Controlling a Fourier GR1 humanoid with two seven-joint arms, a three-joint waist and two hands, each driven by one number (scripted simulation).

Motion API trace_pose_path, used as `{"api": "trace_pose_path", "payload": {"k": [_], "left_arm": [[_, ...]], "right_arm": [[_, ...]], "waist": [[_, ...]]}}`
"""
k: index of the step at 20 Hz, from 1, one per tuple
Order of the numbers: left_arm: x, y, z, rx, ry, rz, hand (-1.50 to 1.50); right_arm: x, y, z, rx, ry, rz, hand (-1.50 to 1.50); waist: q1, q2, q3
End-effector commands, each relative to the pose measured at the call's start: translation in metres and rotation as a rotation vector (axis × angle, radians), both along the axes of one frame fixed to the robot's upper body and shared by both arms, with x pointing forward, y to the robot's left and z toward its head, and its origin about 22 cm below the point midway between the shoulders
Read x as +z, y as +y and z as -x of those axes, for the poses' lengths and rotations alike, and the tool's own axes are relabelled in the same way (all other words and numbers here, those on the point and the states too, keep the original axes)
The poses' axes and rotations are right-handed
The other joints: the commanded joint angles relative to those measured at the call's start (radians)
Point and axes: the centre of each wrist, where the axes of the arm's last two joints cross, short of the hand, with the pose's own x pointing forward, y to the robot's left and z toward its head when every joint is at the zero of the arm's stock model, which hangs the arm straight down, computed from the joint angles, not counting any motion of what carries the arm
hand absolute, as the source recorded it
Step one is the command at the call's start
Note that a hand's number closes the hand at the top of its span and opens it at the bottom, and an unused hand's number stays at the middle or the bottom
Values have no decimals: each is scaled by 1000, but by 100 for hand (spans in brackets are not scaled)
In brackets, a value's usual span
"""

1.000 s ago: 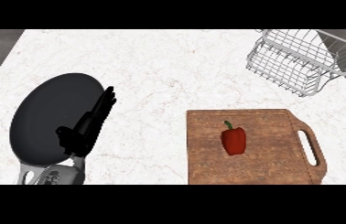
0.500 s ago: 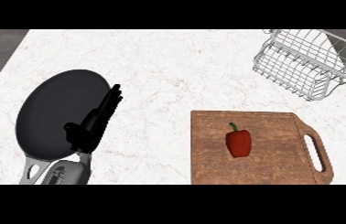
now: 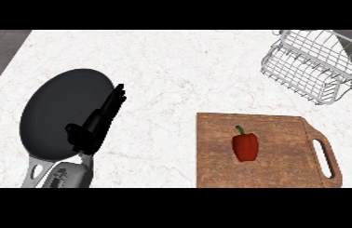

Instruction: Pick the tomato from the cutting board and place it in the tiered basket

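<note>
Currently only 1 hand visible: left hand (image 3: 93,127) at lower left, fingers straight and open, holding nothing, edge-on over the right rim of a black pan (image 3: 58,113). Grey forearm (image 3: 65,176) enters from the bottom edge just beside the pan handle. Right hand not in view. Task item on the board (image 3: 227,171) looks like a red pepper (image 3: 245,145) with green stem, not a tomato; it lies near the board's centre, untouched, well apart from the hand. Wire basket (image 3: 309,66) sits at upper right on the white marble counter (image 3: 179,69), apart from the board
</note>
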Motion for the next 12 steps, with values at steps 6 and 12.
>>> {"api": "trace_pose_path", "payload": {"k": [6,12], "left_arm": [[7,-2,-2,-3,-11,-7,0],[0,-2,5,8,-10,2,0]], "right_arm": [[-22,34,-66,81,62,-15,150],[-39,61,-91,106,59,-97,150]], "waist": [[0,2,1],[-6,0,1]]}}
